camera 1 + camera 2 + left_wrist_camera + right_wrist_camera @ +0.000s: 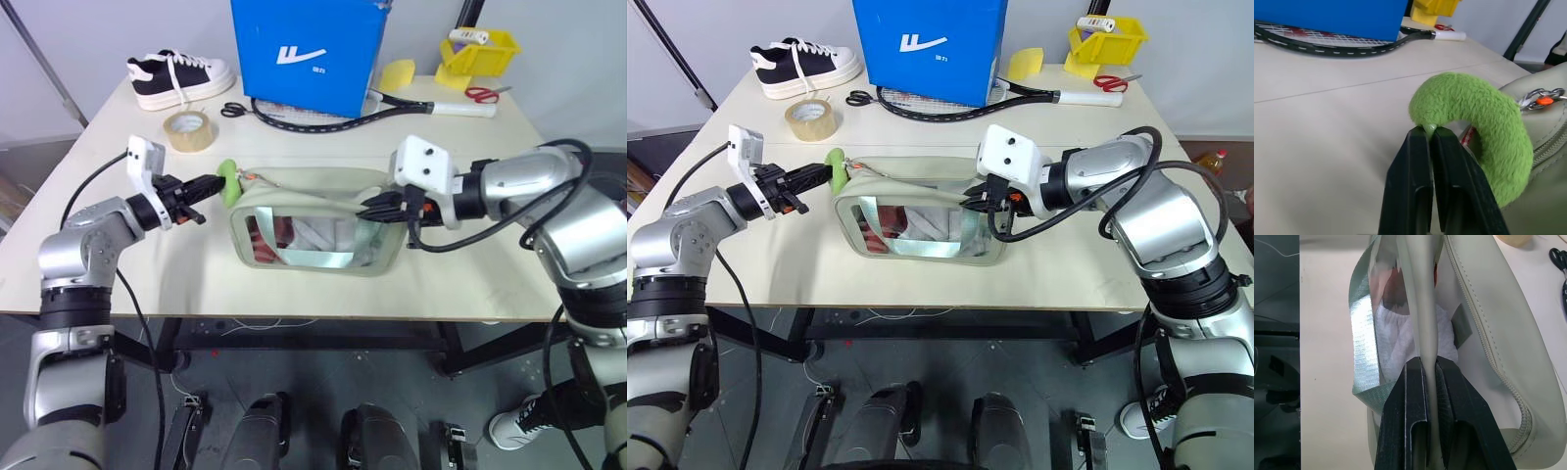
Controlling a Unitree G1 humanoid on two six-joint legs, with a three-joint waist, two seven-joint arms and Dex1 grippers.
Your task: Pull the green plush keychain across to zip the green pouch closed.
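Observation:
The pale green pouch (306, 186) lies mid-table, its clear front window showing red and white contents. At its left end, fixed by a small metal ring, hangs the lime-green plush keychain (228, 182). My left gripper (211, 183) points level at it from the left. In the left wrist view its fingers (1449, 171) are shut, pinching the rim of the plush keychain (1474, 117). My right gripper (367, 208) is at the pouch's right end, shut on the pale green front rim of the pouch's opening. The zip's teeth run along the pouch top.
Behind the pouch a blue box (309, 49) stands, with a racket (323, 116) and black scissors (235, 110) at its foot. A tape roll (188, 130) and a shoe (179, 76) sit at back left. A yellow bin (480, 54) and red scissors (482, 94) are at back right.

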